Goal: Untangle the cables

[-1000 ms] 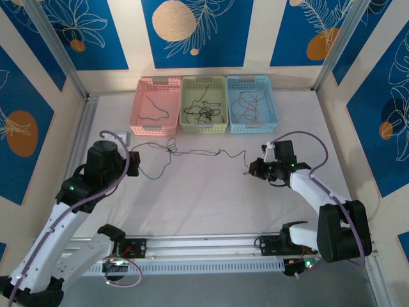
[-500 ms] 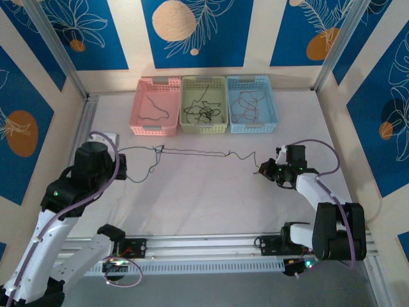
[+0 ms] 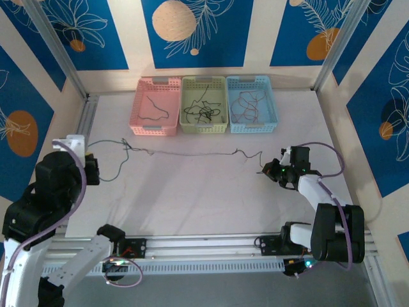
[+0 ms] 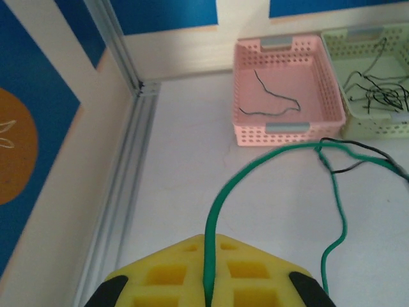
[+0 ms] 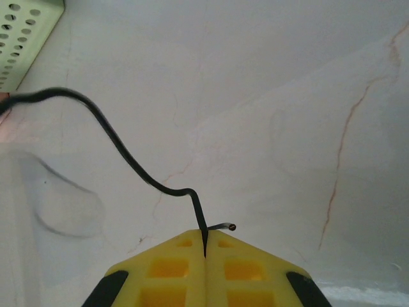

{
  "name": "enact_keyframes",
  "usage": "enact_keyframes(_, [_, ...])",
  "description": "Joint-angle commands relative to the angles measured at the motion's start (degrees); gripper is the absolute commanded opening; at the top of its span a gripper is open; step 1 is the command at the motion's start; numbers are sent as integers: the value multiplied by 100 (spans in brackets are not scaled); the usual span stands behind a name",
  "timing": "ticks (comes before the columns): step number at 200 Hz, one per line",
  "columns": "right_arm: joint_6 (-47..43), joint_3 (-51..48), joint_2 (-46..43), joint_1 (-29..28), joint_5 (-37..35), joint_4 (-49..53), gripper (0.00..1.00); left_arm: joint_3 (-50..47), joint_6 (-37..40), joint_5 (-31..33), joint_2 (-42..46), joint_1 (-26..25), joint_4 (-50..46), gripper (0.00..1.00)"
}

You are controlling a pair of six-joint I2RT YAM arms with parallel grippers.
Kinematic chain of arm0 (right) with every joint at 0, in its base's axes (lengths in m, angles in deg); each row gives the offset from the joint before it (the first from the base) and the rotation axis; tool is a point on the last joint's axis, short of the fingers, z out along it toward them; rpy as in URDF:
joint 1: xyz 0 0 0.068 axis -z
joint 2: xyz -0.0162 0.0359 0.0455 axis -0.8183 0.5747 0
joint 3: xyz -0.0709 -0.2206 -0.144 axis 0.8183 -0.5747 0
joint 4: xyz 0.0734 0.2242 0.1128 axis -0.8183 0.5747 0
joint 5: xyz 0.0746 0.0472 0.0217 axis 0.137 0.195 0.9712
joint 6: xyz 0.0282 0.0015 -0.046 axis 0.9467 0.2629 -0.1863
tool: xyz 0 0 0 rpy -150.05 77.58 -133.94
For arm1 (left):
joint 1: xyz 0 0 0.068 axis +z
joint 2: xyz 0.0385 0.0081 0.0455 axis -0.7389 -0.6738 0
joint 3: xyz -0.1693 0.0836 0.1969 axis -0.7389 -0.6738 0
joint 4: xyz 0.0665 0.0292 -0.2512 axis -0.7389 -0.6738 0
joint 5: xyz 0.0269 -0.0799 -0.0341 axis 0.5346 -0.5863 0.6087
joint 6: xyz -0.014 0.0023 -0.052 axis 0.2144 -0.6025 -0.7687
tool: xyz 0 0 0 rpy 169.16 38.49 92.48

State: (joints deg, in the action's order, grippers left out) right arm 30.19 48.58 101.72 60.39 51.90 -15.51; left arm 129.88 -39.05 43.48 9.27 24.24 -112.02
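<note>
"The arms have drawn apart: the left gripper clamps the green cable, the right gripper the black cable, stretched across the table."

"The knot looks unbroken, I think."

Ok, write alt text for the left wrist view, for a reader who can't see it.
The yellow left gripper is shut on a green cable that arcs up and right over the white table into a tangle with a black cable. Behind sit a pink basket holding one dark cable and a green basket of tangled ones.
</note>
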Motion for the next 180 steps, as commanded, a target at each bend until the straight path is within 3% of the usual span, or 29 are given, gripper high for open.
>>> enact_keyframes(1, [82, -65, -93, 37, -82, 11, 0, 125, 194, 306, -13, 72, -316, 0])
enact_keyframes(109, [113, -92, -83, 76, -134, 2, 0, 1143, 955, 1568, -77, 72, -635, 0])
enact_keyframes(180, [113, -93, -99, 93, -153, 7, 0, 1311, 804, 1297, -81, 72, -608, 0])
